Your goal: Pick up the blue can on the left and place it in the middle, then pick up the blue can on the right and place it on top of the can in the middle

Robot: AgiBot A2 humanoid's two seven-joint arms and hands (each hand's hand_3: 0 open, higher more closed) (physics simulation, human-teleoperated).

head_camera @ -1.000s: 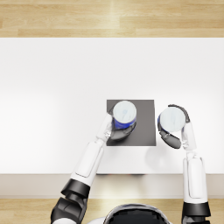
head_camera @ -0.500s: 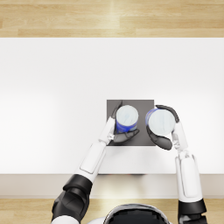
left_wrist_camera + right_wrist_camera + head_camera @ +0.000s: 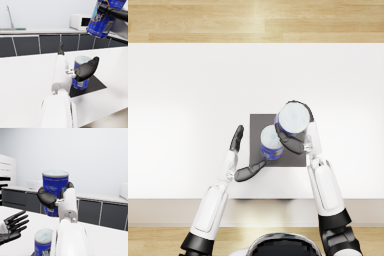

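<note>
- The left hand was held open and empty above the white table, fingers spread, just left of the dark mat.
- One blue can stood upright on that mat.
- The right hand gripped the second blue can, held in the air, above and slightly right of the first.

Glossy white arms end in dark hands.
</note>
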